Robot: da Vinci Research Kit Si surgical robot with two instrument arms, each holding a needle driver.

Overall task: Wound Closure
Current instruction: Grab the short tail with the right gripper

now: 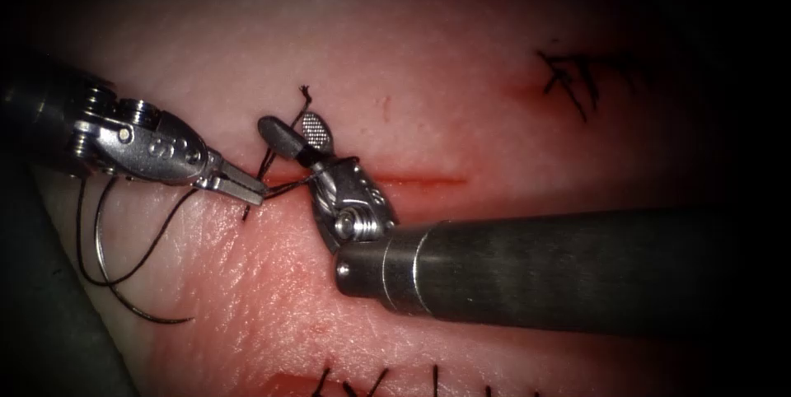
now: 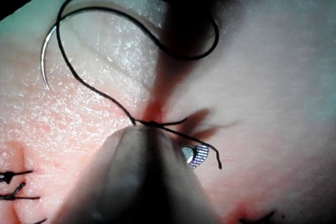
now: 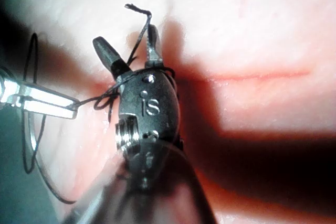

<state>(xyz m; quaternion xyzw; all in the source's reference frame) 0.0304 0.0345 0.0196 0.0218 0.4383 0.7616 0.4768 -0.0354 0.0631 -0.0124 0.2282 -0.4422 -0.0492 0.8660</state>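
endoscope view: cut [image 1: 412,180] runs across tissue [image 1: 461,51]; needle [image 1: 103,232] lies free on tissue, left of the cut. left tool [image 1: 247,189] clamps thread [image 1: 280,189] at cut's left end; right tool [image 1: 301,137] spread wide, thread looped round it, short tail [image 1: 305,96] between its jaws. looks like knot-tying; next calls for gripping the tail.

Curved needle [image 1: 103,240] apparently loose on tissue [image 1: 247,298], left.
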